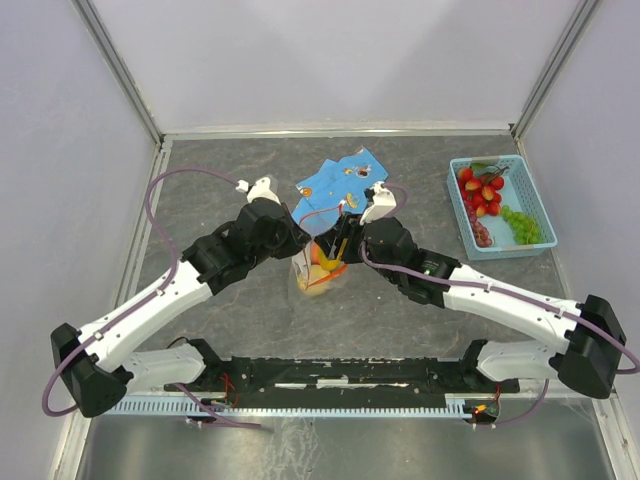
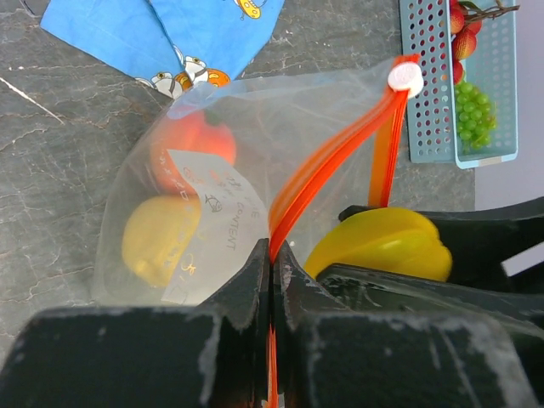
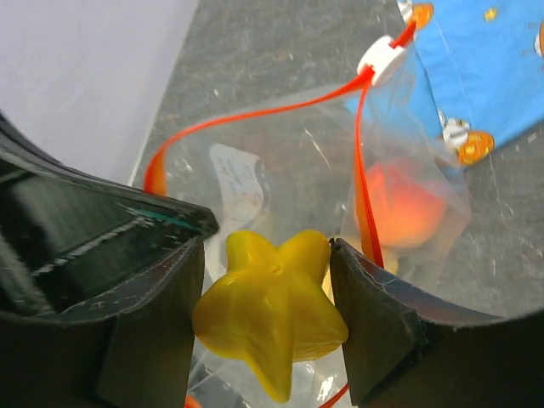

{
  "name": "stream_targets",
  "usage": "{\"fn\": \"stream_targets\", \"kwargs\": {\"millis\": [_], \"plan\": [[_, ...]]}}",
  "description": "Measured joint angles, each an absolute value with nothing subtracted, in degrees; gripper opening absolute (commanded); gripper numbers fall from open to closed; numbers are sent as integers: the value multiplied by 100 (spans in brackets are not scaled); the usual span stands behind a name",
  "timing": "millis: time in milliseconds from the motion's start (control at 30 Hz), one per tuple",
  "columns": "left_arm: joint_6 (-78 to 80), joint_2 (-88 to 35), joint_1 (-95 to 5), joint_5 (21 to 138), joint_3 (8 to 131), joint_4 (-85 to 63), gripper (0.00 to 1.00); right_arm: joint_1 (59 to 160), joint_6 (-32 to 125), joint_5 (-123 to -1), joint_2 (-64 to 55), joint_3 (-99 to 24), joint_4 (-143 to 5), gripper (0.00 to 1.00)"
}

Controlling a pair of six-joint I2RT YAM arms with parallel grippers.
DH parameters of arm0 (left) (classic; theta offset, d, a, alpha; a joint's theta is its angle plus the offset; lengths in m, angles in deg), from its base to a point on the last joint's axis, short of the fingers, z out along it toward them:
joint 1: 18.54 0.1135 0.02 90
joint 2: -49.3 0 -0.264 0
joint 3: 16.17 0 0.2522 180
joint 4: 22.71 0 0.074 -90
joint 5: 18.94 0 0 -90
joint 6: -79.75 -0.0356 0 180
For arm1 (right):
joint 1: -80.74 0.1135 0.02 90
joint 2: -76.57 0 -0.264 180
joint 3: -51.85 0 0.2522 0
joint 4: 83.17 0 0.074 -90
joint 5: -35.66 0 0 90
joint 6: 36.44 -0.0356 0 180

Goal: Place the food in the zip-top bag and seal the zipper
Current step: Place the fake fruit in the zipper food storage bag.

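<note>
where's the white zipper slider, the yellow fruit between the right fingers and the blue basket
white slider (image 2: 405, 77): left wrist view, its round face
yellow fruit (image 3: 272, 314): right wrist view, middle of its body
basket (image 1: 522, 183): top view, bare floor

Counter (image 1: 420, 160): dark grey, marble-veined, matte. Walls (image 1: 330, 60): plain pale panels on three sides, joined by metal corner posts (image 1: 118, 65). Lighting even, shadows soft. The near edge strip (image 1: 330, 450) is possibly brushed metal.

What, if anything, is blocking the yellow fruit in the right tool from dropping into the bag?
Nothing visible. The right tool holds the yellow fruit at the zip-top bag's open mouth, between the two strips of the zipper. The left tool pinches one strip. An orange fruit and a lemon lie deeper inside.
</note>
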State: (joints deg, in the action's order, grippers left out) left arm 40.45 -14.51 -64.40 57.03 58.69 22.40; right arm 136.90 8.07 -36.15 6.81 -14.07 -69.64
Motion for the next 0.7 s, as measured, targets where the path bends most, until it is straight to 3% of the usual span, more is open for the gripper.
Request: {"fn": "stream_targets", "kwargs": {"millis": [267, 533, 700], "plan": [[4049, -1329, -6440, 5657, 5792, 2159, 3, 13699, 486, -4014, 36, -2026, -5876, 53], [4049, -1202, -6440, 5629, 5712, 2096, 3, 13699, 457, -4629, -388, -2625, -5039, 86], [4043, -1121, -6440, 5612, 5672, 2092, 3, 13699, 689, -4653, -388, -2929, -4643, 91]]}}
